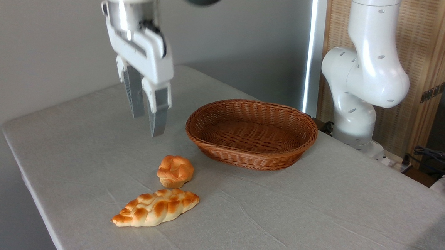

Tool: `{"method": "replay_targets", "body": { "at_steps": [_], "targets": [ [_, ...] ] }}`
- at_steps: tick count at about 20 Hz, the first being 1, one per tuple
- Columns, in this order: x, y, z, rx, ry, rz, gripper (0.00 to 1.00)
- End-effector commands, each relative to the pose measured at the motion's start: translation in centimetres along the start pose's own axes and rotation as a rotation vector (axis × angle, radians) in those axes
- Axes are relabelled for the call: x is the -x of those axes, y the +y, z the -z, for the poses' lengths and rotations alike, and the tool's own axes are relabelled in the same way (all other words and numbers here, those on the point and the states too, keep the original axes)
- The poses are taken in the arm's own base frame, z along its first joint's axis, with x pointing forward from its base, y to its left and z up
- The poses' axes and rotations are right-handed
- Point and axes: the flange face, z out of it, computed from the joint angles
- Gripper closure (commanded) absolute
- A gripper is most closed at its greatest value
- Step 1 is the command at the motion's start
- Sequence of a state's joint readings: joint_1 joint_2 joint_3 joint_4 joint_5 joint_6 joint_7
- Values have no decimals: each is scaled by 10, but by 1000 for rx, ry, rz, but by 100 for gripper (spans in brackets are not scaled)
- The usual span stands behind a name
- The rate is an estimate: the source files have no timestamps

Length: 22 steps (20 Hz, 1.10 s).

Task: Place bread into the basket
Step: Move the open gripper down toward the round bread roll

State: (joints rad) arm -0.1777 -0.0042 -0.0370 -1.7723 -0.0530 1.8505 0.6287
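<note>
Bread (175, 171), the small knotted bun, sits on the counter (318, 208) just in front of the basket (251, 133), apart from its near rim, with the longer braided loaf (156, 208) lying close on its near side. The tool (149, 124) hangs in the air above and to the left of the bun, empty, its two fingers fully apart. To my eye the approach is the step in hand: it needs to come over the bun's middle, spread wider than the bun, then drop straight so neither finger nudges the loaf. A soft squeeze low on the paler base looks safest. The arm's upper part runs out of the top of the view, and the basket's near inner wall is hidden behind its rim.
</note>
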Motion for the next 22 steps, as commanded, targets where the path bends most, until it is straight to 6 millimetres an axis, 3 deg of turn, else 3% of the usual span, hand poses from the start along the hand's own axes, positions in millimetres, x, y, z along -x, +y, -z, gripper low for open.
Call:
{"method": "replay_targets", "body": {
  "at_steps": [1,4,8,11,14,22],
  "targets": [
    [-8,21,-39,13,-15,-63,0],
    [-2,28,-66,35,-54,-71,0],
    [3,31,-77,4,-124,-107,0],
    [11,34,-96,10,-172,-120,0],
    [6,44,-118,28,-203,-148,0],
    [8,41,-126,-37,-231,-186,0]
  ]
}}
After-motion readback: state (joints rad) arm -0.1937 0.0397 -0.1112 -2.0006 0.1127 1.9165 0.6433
